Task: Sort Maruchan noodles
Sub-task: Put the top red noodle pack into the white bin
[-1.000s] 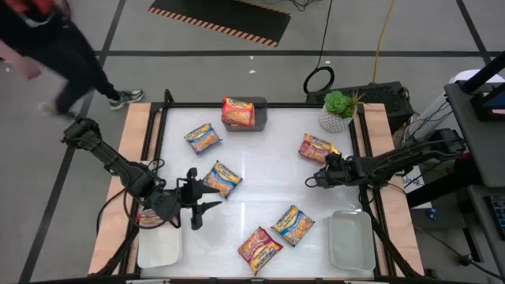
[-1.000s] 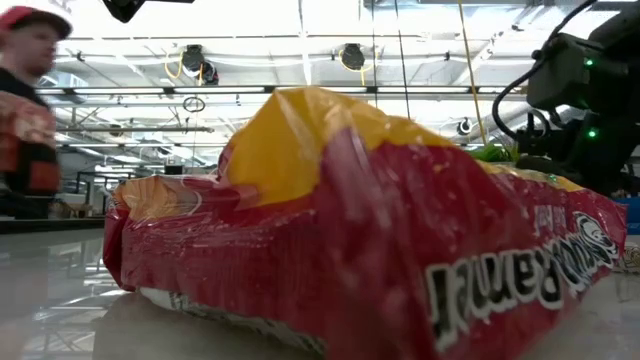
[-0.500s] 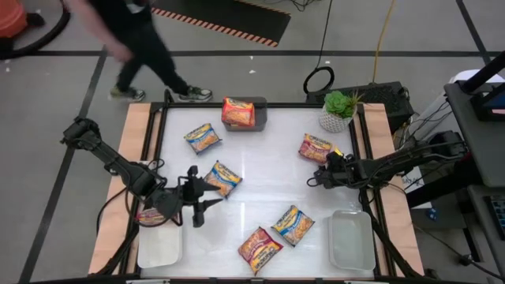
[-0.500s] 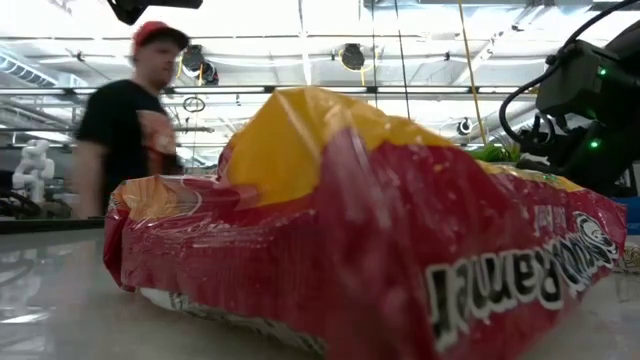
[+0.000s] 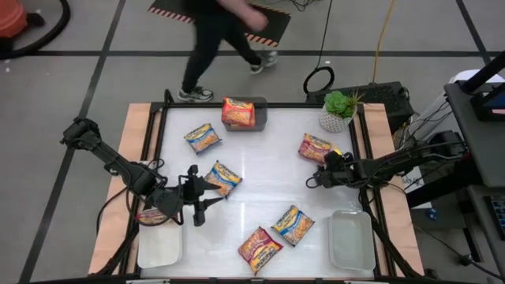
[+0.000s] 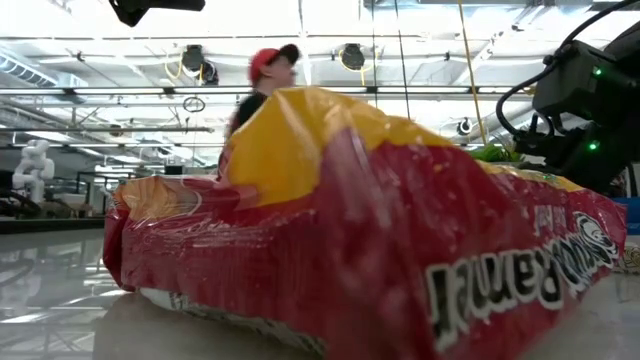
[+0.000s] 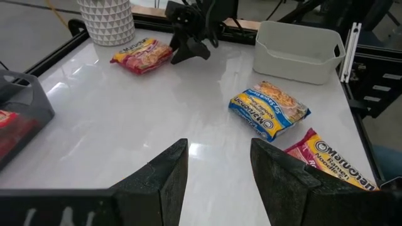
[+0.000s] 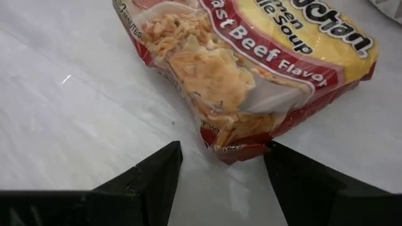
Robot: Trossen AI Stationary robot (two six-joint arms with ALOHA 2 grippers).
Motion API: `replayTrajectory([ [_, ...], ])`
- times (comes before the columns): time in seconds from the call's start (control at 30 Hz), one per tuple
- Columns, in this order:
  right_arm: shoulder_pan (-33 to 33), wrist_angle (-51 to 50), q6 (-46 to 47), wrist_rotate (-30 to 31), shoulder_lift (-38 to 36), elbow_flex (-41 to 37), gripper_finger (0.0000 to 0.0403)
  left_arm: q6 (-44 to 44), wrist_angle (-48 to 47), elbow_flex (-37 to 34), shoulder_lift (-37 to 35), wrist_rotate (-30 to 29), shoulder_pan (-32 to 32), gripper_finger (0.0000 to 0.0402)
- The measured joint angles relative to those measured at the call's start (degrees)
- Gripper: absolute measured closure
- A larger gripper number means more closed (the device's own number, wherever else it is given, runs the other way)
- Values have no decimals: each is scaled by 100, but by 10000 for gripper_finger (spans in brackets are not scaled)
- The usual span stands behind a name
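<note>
Several Maruchan packets lie flat on the white table: a red one (image 5: 317, 147), blue-and-yellow ones (image 5: 222, 177) (image 5: 203, 137) (image 5: 293, 225), and a red one (image 5: 259, 246) near the front, which fills the low view (image 6: 350, 230). Another lies in the grey bin (image 5: 238, 112). My right gripper (image 5: 318, 175) (image 8: 223, 169) is open and low, with its fingers on either side of the red packet's near end (image 8: 232, 147); no touch shows. My left gripper (image 5: 207, 201) (image 7: 217, 169) is open just on the near side of the blue-and-yellow packet in the middle of the table.
One white tray (image 5: 160, 246) sits at the near left with a reddish packet (image 5: 147, 214) at its far end. Another white tray (image 5: 351, 241) sits near right. A potted plant (image 5: 338, 110) stands at the far right corner. A person (image 5: 225, 39) walks beyond the far edge.
Both arms have stayed almost in place. A person has walked along the floor beyond the table's far edge, from the left side toward the middle.
</note>
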Motion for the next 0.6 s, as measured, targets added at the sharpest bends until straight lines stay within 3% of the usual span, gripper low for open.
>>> replayTrajectory([
  [0.6,7,262,-427,370,9,-7,177,-27,278,0,0,0,0,225],
])
